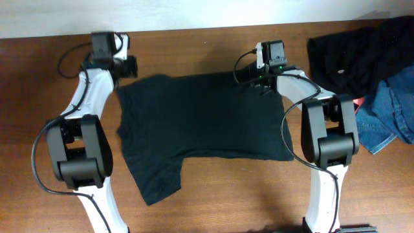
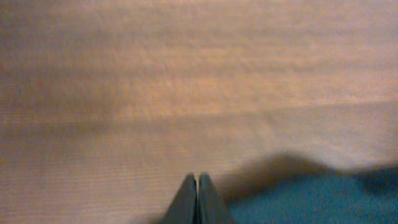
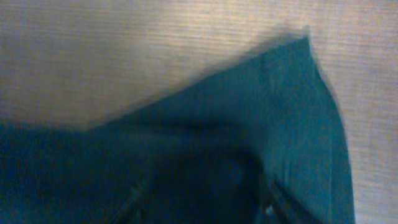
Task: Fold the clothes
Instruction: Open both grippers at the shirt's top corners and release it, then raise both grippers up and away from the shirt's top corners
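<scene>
Two arms reach to the far corners of the black T-shirt (image 1: 200, 116), which lies spread flat mid-worktop (image 1: 213, 194), likely to lift that edge for a fold. Beside the cloth, the left gripper (image 2: 196, 198) is pressed together, empty, over bare wood. Over its corner, the right gripper (image 1: 257, 81) looks spread, probably ready to pinch.

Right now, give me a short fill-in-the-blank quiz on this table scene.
1. The shirt on the table is ___ in colour.
2. The left end effector is ___, not open.
3. The jeans lie on the robot's ___ side.
Missing words: black, shut, right.
</scene>
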Tool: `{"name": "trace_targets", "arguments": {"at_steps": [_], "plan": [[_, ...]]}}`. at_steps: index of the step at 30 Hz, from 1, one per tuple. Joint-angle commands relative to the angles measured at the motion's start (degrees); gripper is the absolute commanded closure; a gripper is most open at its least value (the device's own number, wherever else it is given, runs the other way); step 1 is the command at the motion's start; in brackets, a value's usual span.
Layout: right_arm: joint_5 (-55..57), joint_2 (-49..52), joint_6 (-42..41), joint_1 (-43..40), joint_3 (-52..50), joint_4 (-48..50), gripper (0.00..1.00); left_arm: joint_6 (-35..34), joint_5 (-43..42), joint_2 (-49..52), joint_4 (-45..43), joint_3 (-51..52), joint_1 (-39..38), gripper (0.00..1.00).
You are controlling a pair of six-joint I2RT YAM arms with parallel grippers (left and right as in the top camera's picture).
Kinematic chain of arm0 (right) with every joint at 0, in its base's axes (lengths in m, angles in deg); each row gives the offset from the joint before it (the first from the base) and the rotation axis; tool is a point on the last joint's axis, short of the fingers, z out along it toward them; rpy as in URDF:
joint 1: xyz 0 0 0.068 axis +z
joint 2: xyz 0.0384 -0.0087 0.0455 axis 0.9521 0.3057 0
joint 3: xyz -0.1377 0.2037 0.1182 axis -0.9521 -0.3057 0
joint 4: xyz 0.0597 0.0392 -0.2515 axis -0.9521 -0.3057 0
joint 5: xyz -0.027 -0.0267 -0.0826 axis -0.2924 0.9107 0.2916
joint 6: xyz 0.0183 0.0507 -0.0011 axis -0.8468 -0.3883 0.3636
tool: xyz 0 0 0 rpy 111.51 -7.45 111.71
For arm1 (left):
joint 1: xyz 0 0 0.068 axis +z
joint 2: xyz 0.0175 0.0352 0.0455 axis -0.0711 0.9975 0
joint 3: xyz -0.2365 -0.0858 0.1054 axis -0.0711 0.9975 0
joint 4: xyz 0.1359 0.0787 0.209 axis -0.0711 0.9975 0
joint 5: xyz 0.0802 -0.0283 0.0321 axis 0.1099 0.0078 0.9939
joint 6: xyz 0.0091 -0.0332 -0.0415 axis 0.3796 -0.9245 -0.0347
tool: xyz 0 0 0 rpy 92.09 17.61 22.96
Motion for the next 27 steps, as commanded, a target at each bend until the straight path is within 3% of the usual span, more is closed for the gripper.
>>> {"name": "trace_targets", "arguments": {"at_steps": [1,5,11,18,22,27], "plan": [[-0.3,-6.0,-1.4,0.1,3.1,-5.3,0.35,-7.8,-6.2,-0.1,10.6,-7.6,0.0,0.89],[-0.4,-10.5,-1.4,-0.6,5.7,-18.0,0.29,-12.6,-7.6,-0.2,27.2,-12.1,-0.5,0.88],[-0.9,-18.3,-1.4,-2.7,6.2,-38.7,0.27,-10.7,-8.9,-1.3,42.9,-12.3,-3.8,0.88],[-4.0,-22.9,-1.4,-6.7,6.1,-53.7,0.24,-8.5,-6.2,-7.1,51.4,-12.3,-10.3,0.88],[-8.0,-24.0,-1.1,-8.4,6.1,-58.9,0.2,-9.2,-5.2,-14.0,53.9,-12.2,-13.7,0.89],[-8.0,-24.1,-1.1,-8.2,5.6,-61.2,0.15,-12.7,2.7,-23.6,55.6,-12.2,-20.2,0.88]]}}
